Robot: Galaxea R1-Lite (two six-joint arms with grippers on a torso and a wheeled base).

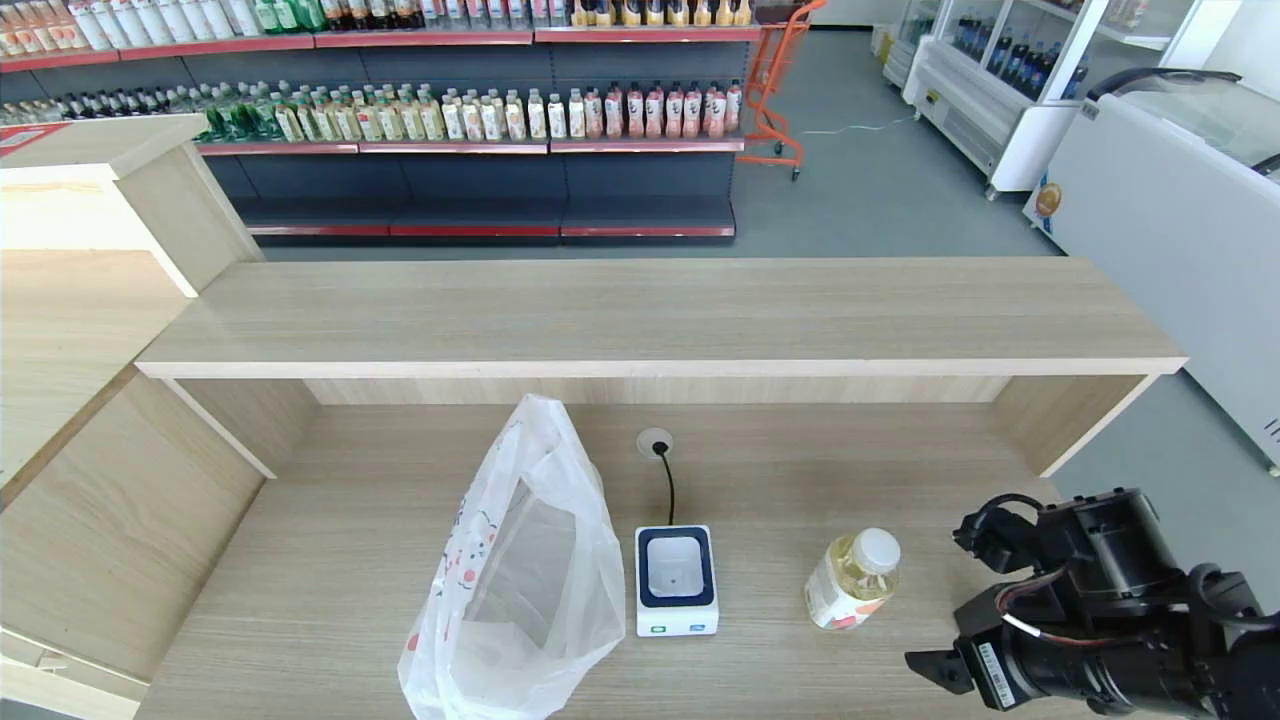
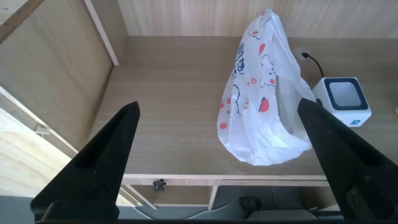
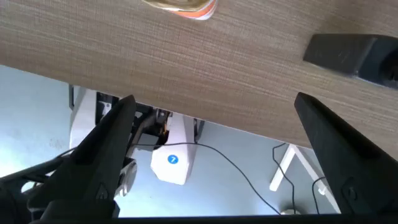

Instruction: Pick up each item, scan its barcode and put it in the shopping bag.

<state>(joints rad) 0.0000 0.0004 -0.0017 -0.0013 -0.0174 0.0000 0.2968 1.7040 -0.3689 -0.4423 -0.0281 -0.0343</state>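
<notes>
Checkout counter (image 1: 330,560) seen from the robot, listed from the near edge outward.

(a) The right arm (image 1: 1090,600) hung over the near right corner of the counter. Its gripper (image 3: 214,99) had its two dark fingers (image 3: 106,155) spread wide apart with nothing between them. It was aimed at the counter's near edge, with the floor visible beyond.

(b) The left gripper (image 2: 217,106) was also spread wide and empty. It was held above the near edge, left of the middle, facing the far side.

(c) The shopping bag (image 1: 520,580) of thin white plastic, printed in red and dark blue, stood at the near edge slightly left of centre. Its mouth gaped and its handles rose to a peak. Nothing could be made out inside it through the plastic.

(d) The barcode scanner (image 1: 676,580), a white box with a dark-framed window on top, sat just right of the bag, close beside it.

(e) The bottle (image 1: 852,580) held a pale yellow drink and had a white cap and a label. It stood on the counter right of the scanner, apart from it and from the right arm. No gripper touched it.

(f) A black cable (image 1: 668,485) ran from the scanner's far side to a round port (image 1: 655,441) near the back wall.

(g) A raised ledge (image 1: 650,310) spanned the counter's far edge.

(h) Beyond it stood store shelves (image 1: 470,115) lined with drinks, an orange cart (image 1: 775,90) and chest freezers (image 1: 1170,190).
</notes>
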